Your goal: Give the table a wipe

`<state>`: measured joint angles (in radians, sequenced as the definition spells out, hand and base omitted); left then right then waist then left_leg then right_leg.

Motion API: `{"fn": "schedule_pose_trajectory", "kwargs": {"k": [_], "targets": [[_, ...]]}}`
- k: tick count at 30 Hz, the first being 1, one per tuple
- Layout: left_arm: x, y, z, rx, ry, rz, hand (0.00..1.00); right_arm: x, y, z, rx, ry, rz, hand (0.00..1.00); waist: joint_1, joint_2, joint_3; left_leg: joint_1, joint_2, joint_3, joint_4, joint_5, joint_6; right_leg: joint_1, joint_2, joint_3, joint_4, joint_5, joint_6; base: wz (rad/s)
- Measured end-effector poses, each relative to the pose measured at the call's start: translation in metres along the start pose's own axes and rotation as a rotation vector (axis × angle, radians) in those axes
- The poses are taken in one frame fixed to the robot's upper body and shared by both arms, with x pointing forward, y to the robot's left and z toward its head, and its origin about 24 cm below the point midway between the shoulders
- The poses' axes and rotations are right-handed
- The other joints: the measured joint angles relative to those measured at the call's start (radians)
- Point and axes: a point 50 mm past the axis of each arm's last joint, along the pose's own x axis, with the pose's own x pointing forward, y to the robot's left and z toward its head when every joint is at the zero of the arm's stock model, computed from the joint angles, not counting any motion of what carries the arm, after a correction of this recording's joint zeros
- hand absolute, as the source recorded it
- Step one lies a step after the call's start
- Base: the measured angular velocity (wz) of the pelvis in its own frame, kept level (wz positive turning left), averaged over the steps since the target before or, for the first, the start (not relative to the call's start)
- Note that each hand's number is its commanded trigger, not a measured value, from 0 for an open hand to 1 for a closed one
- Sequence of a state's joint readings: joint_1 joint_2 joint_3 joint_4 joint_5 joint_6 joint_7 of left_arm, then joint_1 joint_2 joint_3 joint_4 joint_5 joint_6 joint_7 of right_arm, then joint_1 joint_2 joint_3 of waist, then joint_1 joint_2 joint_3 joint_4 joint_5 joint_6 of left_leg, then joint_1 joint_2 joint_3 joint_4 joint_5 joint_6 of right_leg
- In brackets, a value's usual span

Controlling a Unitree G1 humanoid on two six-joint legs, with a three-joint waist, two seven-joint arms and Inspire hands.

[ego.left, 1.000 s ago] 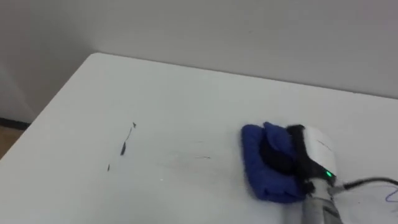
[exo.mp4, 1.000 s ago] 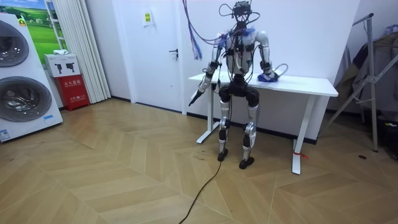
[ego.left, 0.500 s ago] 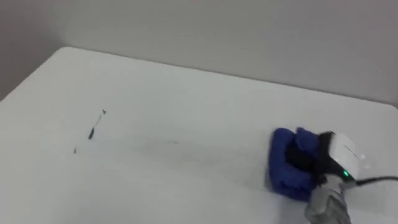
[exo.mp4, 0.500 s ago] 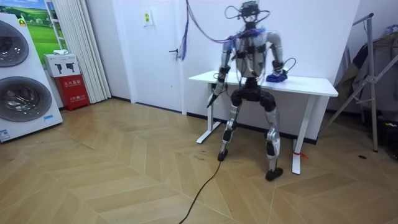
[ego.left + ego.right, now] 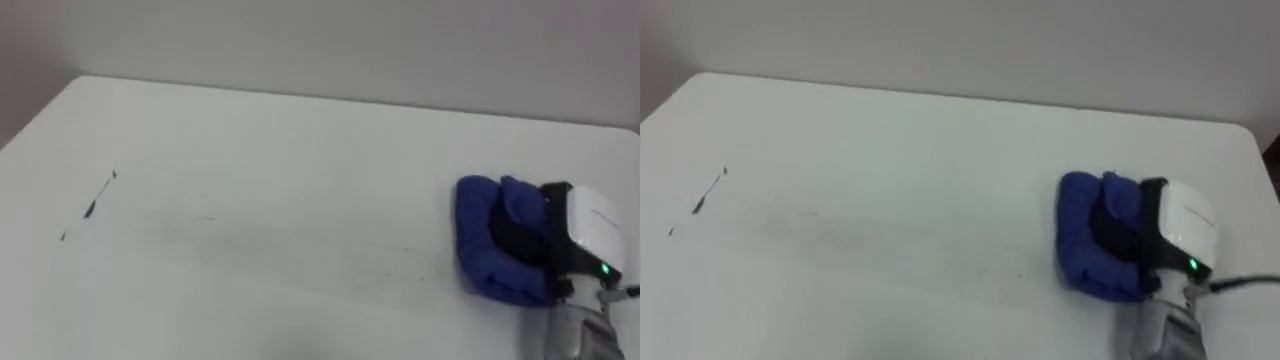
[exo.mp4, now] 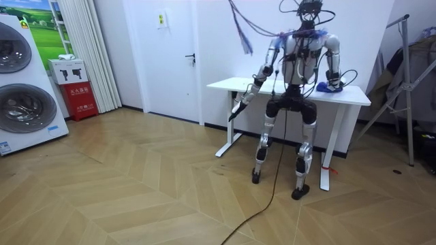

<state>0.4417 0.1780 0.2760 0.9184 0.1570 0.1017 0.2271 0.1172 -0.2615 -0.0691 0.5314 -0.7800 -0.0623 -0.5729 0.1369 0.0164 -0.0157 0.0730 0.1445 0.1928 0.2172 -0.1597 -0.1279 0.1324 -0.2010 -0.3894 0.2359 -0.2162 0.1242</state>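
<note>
Cloth (image 5: 490,250), blue, thick and bunched, on white table (image 5: 300,180), right hand (image 5: 530,240) sunk into it, grip cannot be told

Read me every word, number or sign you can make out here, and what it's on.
Nothing here can be read.
Yellow sign near the door: too small.
White label on the red box: blurred.
Sticker low on the washing machine: too small.
Dark marks on the table: not writing.
</note>
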Motion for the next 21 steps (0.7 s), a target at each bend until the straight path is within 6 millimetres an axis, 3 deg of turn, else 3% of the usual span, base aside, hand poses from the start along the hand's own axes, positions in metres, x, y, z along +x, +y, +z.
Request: {"fn": "schedule_pose_trajectory", "kwargs": {"k": [2, 4, 7, 9, 10, 12, 14, 16, 19, 21], "targets": [[0.001, -0.007, 0.017, -0.003, -0.042, -0.02, 0.0, -0.001, 0.003, 0.004, 0.022, 0.014, 0.01, 1.0, 0.003, -0.012, -0.0047, 0.011, -0.011, -0.003, -0.012, 0.001, 0.009, 0.007, -0.004, 0.009, -0.015, 0.021, 0.003, -0.15], [0.002, -0.015, 0.036, 0.0, -0.09, -0.028, 0.0, 0.003, 0.008, 0.019, 0.028, 0.005, 0.036, 1.0, 0.008, -0.023, -0.002, 0.01, -0.012, -0.001, -0.016, 0.003, 0.012, 0.001, -0.002, 0.017, -0.016, 0.032, 0.001, -0.13], [0.001, -0.028, 0.075, -0.003, -0.189, -0.025, 0.0, 0.006, 0.013, 0.061, 0.016, -0.119, 0.12, 1.0, 0.047, -0.03, -0.0007, 0.006, -0.012, -0.007, -0.036, 0.006, 0.013, -0.027, 0.008, 0.049, -0.014, 0.045, -0.007, -0.32], [-0.002, -0.035, 0.094, 0.007, -0.258, -0.031, 0.0, 0.011, 0.017, 0.107, 0.011, -0.286, 0.184, 1.0, 0.073, -0.039, 0.0057, 0.003, -0.012, -0.011, -0.049, 0.009, 0.013, -0.041, 0.014, 0.065, -0.013, 0.05, -0.011, -0.2], [-0.003, -0.036, 0.097, 0.011, -0.269, -0.035, 0.0, 0.011, 0.019, 0.119, 0.025, -0.316, 0.198, 1.0, 0.079, -0.037, 0.0056, 0.002, -0.012, -0.011, -0.05, 0.009, 0.013, -0.048, 0.014, 0.065, -0.013, 0.05, -0.012, 0.0], [-0.004, -0.037, 0.097, 0.035, -0.277, -0.037, 0.0, 0.013, 0.021, 0.149, 0.059, -0.399, 0.231, 1.0, 0.117, -0.046, 0.0227, 0.008, -0.013, -0.011, -0.055, 0.008, 0.013, -0.05, 0.015, 0.065, -0.016, 0.05, -0.011, 0.0], [-0.002, -0.034, 0.084, 0.047, -0.237, -0.028, 0.0, 0.014, 0.019, 0.154, 0.049, -0.424, 0.234, 1.0, 0.142, -0.05, 0.0296, 0.006, -0.013, -0.014, -0.056, 0.007, 0.015, -0.048, 0.014, 0.048, -0.018, 0.052, -0.01, 0.12], [-0.001, -0.029, 0.063, 0.067, -0.173, -0.021, 0.0, 0.015, 0.019, 0.149, 0.031, -0.421, 0.224, 1.0, 0.127, -0.049, 0.0302, -0.002, -0.017, -0.035, -0.055, 0.006, 0.016, -0.041, 0.011, 0.024, -0.022, 0.054, -0.011, 0.27], [-0.001, -0.024, 0.035, 0.056, -0.084, -0.021, 0.0, 0.013, 0.022, 0.122, 0.06, -0.353, 0.184, 1.0, 0.093, -0.041, 0.0336, -0.009, -0.029, -0.052, -0.055, 0.006, 0.017, -0.022, 0.006, 0.014, -0.056, 0.06, -0.004, 0.19], [0.001, -0.009, 0.027, 0.027, -0.059, 0.027, 0.0, 0.001, 0.025, 0.091, 0.077, -0.273, 0.134, 1.0, 0.033, -0.038, 0.0299, 0.002, -0.039, -0.072, -0.053, 0.01, 0.023, 0.016, -0.001, -0.019, -0.072, 0.059, 0.005, 0.38]]}}
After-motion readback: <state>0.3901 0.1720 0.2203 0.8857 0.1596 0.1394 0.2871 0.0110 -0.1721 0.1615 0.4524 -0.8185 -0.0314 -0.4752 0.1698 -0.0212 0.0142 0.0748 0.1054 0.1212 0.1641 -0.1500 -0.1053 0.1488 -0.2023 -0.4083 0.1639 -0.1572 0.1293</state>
